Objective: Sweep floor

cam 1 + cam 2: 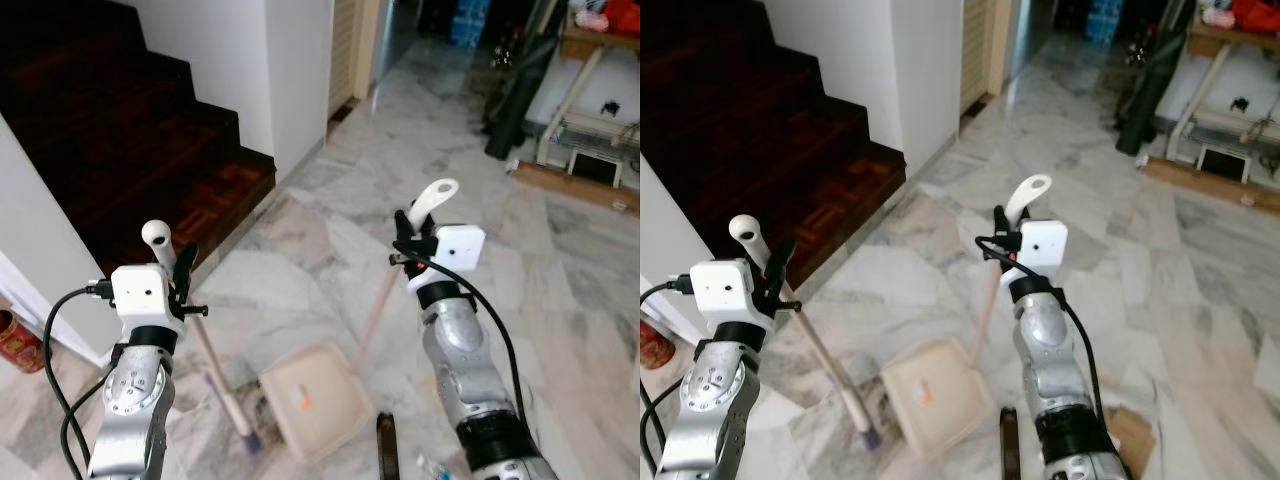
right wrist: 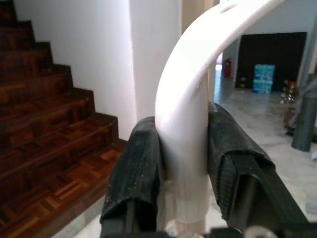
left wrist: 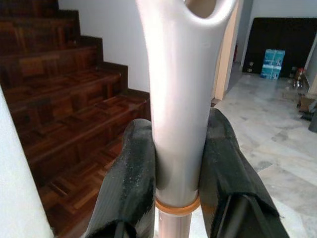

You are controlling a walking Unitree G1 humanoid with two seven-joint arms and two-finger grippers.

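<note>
The left claw [image 1: 180, 272] was clamped on the white grip of the broom [image 1: 222, 378], whose shaft slanted down to the marble floor [image 1: 300, 250] beside the wooden stairs [image 1: 150, 130]. The cream dustpan [image 1: 315, 400] lay flat on the floor between the arms. The right claw [image 1: 412, 232] was closed around the dustpan handle [image 1: 437, 196], which stood upright.

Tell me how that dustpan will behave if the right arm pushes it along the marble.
The dustpan looks like thin plastic, so probably light and likely to slide easily on the glossy marble floor. Its long handle, clamped high up in the right pincer, may flex or let the pan twist.
</note>
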